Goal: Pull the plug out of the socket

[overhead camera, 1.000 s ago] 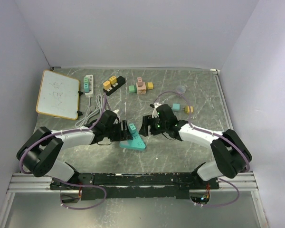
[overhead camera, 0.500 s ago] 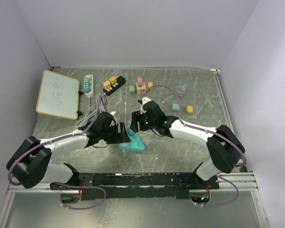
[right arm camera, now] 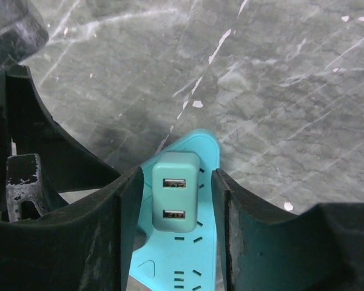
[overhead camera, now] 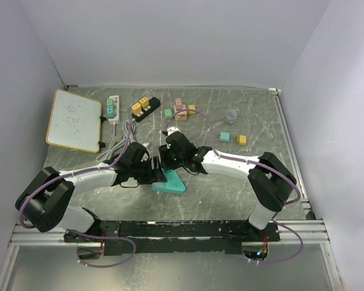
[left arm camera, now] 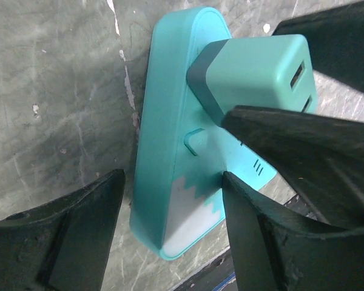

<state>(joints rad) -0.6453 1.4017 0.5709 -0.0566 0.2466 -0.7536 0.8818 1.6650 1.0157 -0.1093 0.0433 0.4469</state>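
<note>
A teal power strip [overhead camera: 171,181] lies on the table at centre, with a teal two-port USB plug [right arm camera: 176,191] seated in it. In the left wrist view the strip [left arm camera: 164,157] sits between my left gripper's [left arm camera: 173,242] open fingers, which straddle its end; a thin gap shows at the left finger [left arm camera: 79,236]. My right gripper [right arm camera: 177,200] is open around the plug, a finger [right arm camera: 118,230] on each side with small gaps. In the top view the left gripper [overhead camera: 153,172] and the right gripper [overhead camera: 168,160] meet over the strip. The plug [left arm camera: 255,70] also shows in the left wrist view.
A whiteboard [overhead camera: 74,119] lies at the far left. A white power strip [overhead camera: 113,109] and a black one [overhead camera: 144,109] with cables lie behind the left arm. Small adapters [overhead camera: 181,111], a clear cup [overhead camera: 230,114] and two cubes [overhead camera: 233,138] lie at the back right.
My right arm has swung left from beside the strip, and its open gripper now straddles the plug. My left gripper has stayed at the strip's end.
</note>
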